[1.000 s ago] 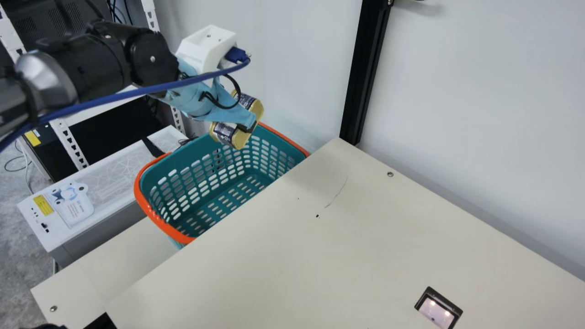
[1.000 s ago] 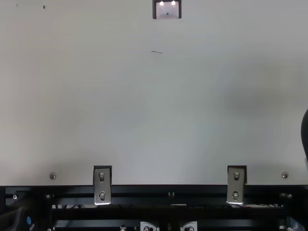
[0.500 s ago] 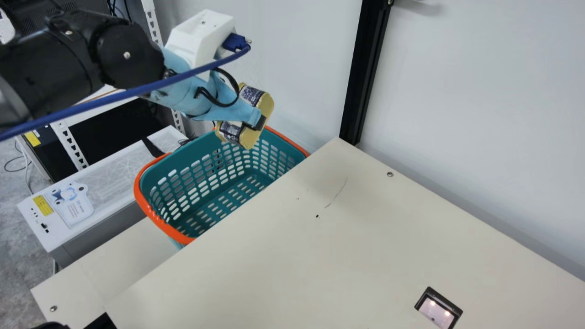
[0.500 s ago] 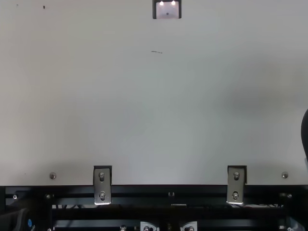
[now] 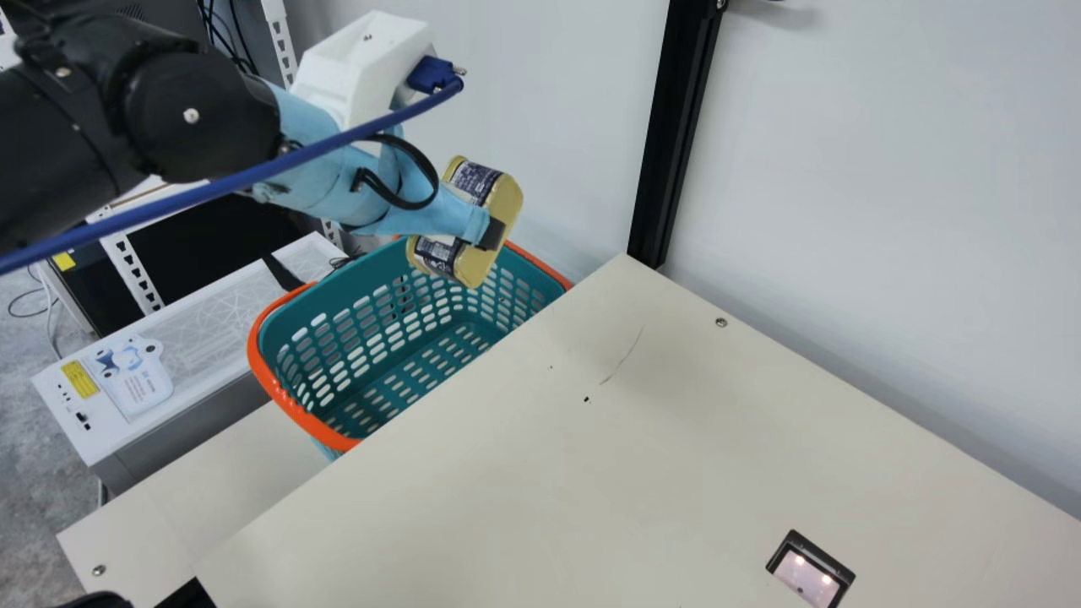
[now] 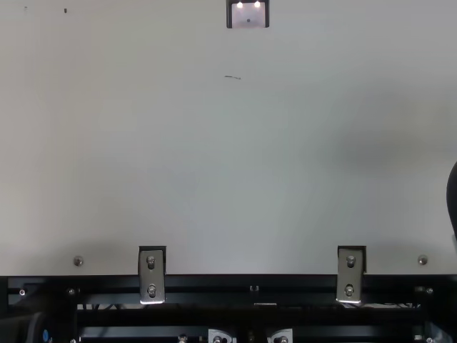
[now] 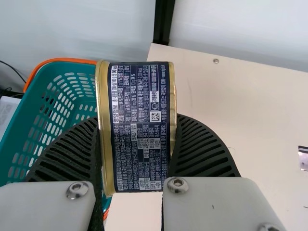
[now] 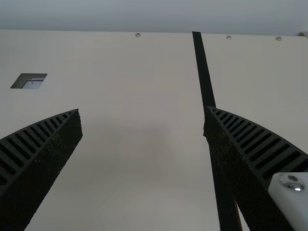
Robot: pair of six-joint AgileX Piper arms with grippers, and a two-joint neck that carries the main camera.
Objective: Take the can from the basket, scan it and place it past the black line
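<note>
**Cream tabletop (image 5: pixel 507 456), stiff can (image 5: pixel 475 181) gripped by its ends**

Pale wall (image 5: pixel 844 211) rises behind. Tilted and raised by the teal basket (image 5: pixel 287 405), the can is clamped across its flat gold ends by the left gripper (image 7: pixel 138 126); the right gripper (image 8: pixel 142 109) stands open. The can should handle stiff, perhaps heavy if full (smooth metal could slip). Those ends look the best hold, gripped near centre against twisting, with the printed side free for scanning.
</note>
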